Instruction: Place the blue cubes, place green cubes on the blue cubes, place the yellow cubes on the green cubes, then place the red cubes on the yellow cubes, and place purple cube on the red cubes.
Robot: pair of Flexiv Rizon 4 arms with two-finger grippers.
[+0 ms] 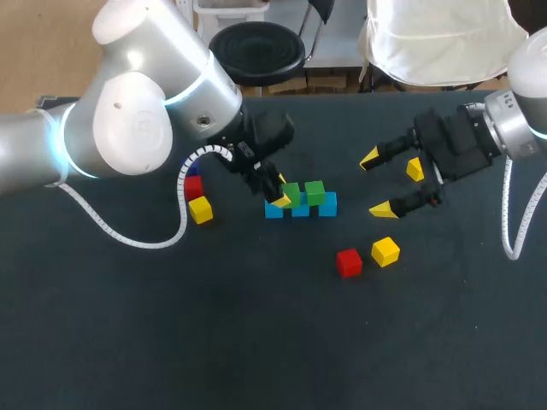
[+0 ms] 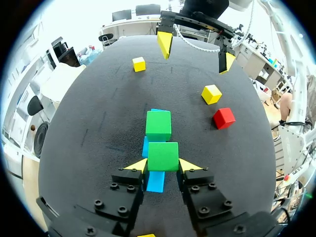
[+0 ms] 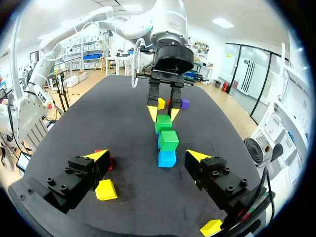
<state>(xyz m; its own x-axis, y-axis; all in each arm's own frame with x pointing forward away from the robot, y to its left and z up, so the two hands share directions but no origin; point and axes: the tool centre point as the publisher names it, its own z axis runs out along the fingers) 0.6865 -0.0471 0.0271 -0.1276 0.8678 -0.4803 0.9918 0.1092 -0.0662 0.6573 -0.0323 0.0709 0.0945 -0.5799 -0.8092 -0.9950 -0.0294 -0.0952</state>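
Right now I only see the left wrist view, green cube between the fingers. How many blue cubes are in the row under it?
Observer: Three blue cubes, side by side, per the head view.
Operator: Purple cube? Not in my view.
Observer: The purple cube sits behind the left fingers gripping that green cube; the right wrist view shows it.
Operator: Anything else back there?
Observer: A second red cube, close to a yellow cube.

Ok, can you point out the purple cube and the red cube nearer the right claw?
purple cube (image 3: 184,103): right wrist view, middle of the cube.
red cube (image 1: 348,259): head view, its top face.
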